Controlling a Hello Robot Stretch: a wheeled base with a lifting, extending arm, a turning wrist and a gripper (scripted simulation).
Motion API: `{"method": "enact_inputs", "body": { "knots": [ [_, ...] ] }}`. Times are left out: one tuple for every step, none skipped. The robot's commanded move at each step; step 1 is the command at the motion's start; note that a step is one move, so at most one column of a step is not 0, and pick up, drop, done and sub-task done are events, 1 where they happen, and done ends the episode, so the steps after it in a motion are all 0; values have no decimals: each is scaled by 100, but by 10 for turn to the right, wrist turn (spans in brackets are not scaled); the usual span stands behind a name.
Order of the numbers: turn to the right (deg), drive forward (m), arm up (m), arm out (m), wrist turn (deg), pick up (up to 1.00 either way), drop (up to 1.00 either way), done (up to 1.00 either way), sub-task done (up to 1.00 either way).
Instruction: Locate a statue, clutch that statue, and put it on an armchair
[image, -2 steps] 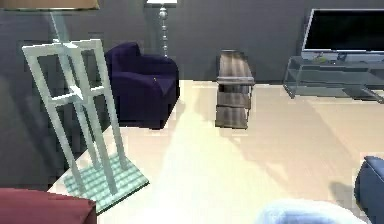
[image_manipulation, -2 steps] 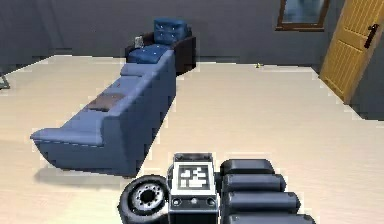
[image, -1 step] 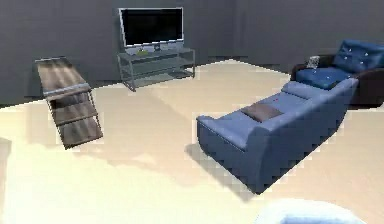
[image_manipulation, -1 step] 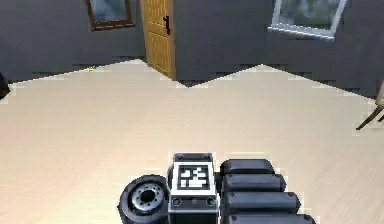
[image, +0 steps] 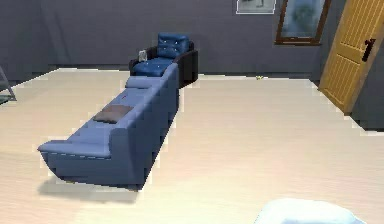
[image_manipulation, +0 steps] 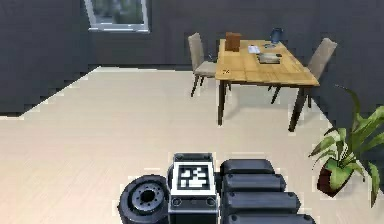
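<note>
A dark armchair (image: 172, 58) with blue cushions stands at the far end of the room in the forward view, against the grey wall. In the arm side view a wooden dining table (image_manipulation: 262, 72) carries a brown upright object (image_manipulation: 232, 42), a small dark object (image_manipulation: 275, 36) and a flat pale item (image_manipulation: 266, 58); none has a shape I can name as a statue. At the bottom edge of that view sits the arm's dark ribbed body with a white marked square (image_manipulation: 193, 180), and left of it the gripper's (image_manipulation: 146, 200) round dark body. Its far end is unclear, so I cannot tell whether it holds anything.
A long blue sofa (image: 120, 125) runs from the near floor toward the armchair. A yellow wooden door (image: 352, 60) stands at the forward view's right. Two chairs (image_manipulation: 200, 62) flank the table, and a potted plant (image_manipulation: 350, 150) stands at the arm side view's right. Pale floor lies between.
</note>
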Motion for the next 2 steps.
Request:
{"method": "enact_inputs", "body": {
  "knots": [
    [270,0,0,0,0,0,0,0,0],
    [-450,0,0,0,0,0,0,0,0]
  ]
}}
